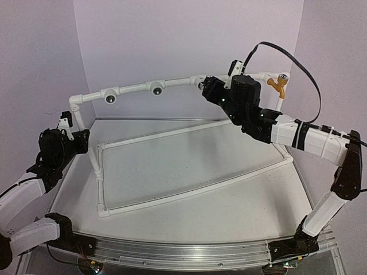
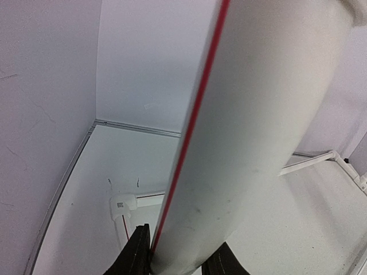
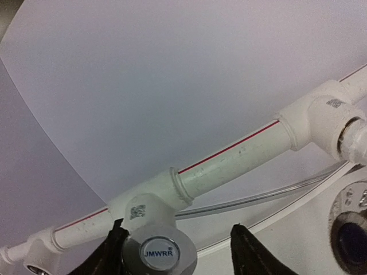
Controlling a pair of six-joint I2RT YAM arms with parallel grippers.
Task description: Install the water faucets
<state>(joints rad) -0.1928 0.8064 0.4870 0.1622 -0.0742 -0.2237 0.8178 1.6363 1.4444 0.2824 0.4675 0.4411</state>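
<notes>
A silver faucet (image 3: 160, 252), likely stiff, slick metal best pinched across its knob, sits in a tee (image 3: 152, 200) at 1 o'clock between the parted right fingers (image 3: 252, 258); the left fingers (image 2: 135, 255) clamp a pipe (image 2: 252, 114) at 9 o'clock.

One orange faucet (image 1: 279, 83), three silver faucets and one pipe frame (image 1: 172, 133) show.

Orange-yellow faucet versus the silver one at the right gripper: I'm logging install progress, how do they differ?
The orange-yellow faucet sits at the right end of the top pipe, clear of any fingers; the silver faucet sits at a tee further left, between the right gripper's spread fingers. Orange shows a spout; silver shows only its round labelled cap. Both appear mounted on that pipe.
</notes>
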